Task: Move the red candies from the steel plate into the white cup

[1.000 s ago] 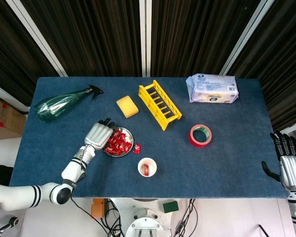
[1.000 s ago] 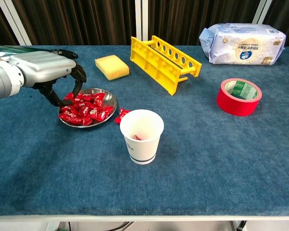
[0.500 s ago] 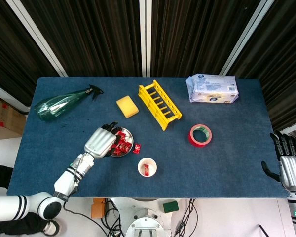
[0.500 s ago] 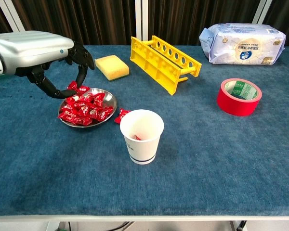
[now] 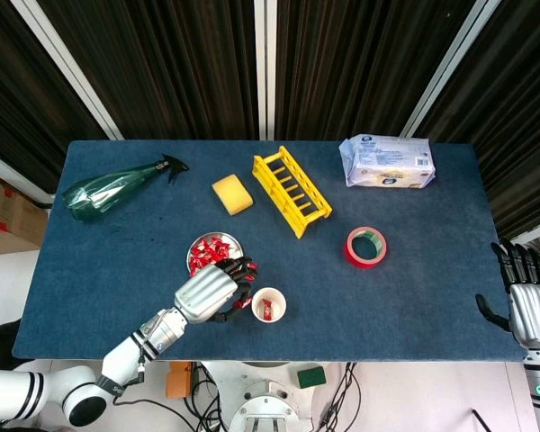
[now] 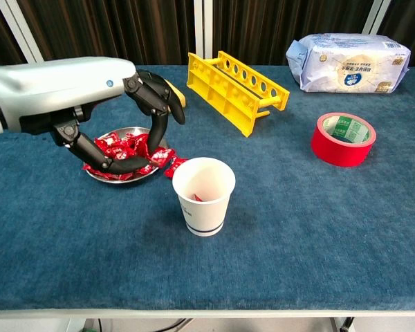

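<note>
Left hand (image 6: 114, 104) pinches a red candy (image 6: 162, 156) just left of the white cup (image 6: 203, 196); right hand (image 5: 529, 304) open; wipes pack (image 6: 347, 62) print unreadable

A lab test bench; blue-felted table (image 5: 414, 288) against black curtains (image 5: 180, 63); cables beneath.

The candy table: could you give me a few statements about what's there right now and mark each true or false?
1. The left hand pinches a red candy. True.
2. The white cup is empty. False: one candy already lies inside.
3. The steel plate still holds candies. True.
4. The red tape roll sits on the yellow rack. False: it lies on the table, apart from it.
5. The right hand holds the cup. False: it is at the table's far edge, holding nothing.
</note>
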`<state>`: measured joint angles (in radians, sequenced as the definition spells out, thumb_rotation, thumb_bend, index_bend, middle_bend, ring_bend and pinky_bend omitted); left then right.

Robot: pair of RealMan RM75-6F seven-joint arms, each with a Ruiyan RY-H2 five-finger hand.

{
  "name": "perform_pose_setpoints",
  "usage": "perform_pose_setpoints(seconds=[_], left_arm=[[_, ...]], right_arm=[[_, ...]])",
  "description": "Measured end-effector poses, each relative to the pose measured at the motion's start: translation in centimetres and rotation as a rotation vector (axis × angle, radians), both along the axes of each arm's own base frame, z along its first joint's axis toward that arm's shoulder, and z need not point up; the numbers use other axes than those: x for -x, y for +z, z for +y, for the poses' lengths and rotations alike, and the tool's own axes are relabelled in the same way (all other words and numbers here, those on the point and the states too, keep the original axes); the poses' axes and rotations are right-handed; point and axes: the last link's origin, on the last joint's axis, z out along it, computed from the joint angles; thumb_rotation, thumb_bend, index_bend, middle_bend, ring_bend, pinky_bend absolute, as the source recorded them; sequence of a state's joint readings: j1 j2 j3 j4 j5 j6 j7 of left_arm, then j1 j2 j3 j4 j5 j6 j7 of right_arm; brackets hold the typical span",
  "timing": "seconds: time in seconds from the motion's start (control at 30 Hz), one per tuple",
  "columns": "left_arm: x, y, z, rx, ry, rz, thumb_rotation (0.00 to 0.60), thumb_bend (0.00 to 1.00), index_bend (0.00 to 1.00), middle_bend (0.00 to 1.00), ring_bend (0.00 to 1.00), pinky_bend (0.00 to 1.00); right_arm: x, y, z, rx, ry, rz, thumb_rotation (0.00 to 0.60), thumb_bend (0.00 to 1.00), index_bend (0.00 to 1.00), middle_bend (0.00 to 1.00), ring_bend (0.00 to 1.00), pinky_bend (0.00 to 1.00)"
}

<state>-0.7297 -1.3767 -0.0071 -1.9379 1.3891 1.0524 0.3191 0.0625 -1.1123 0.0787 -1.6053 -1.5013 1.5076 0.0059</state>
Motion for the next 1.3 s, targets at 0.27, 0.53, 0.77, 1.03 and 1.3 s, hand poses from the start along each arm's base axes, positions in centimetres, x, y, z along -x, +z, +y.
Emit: perform_pose_setpoints(seconds=[0.27, 0.53, 0.77, 1.03, 1.3], left_arm=[[-1.8, -1.7, 0.8, 0.032, -0.009, -0.075, 0.6, 0.34, 0.58, 0.27, 0.12, 0.26], [-2.5, -3.2, 1.4, 0.055, 0.008, -0.098, 0.6, 0.34, 0.58, 0.27, 0.12, 0.26], [-2.7, -3.9, 1.6, 0.059, 0.006, -0.098, 0.6, 0.33, 0.38, 0.26, 0.12, 0.25], [-2.3, -3.6, 1.6, 0.05, 0.007, -0.096, 0.6, 0.31, 0.24, 0.26, 0.12, 0.25], [-0.1, -0.6, 3.4, -0.061, 0.059, -0.057, 0.6, 0.31, 0.32, 0.24, 0.12, 0.25]], right_arm=[[0.0, 0.0, 0.0, -0.002, 0.0, -0.001, 0.6, 0.3, 0.0, 0.0, 0.0, 0.0], [0.1, 0.2, -0.1, 0.001, -0.002, -0.006, 0.6, 0.3, 0.0, 0.0, 0.0, 0.0], [0.1, 0.3, 0.0, 0.007, 0.0, -0.008, 0.6, 0.3, 0.0, 0.0, 0.0, 0.0], [0.1, 0.3, 0.1, 0.008, 0.003, -0.008, 0.6, 0.3, 0.0, 0.0, 0.0, 0.0], [0.1, 0.4, 0.1, 0.009, 0.005, -0.012, 0.6, 0.3, 0.0, 0.0, 0.0, 0.0]])
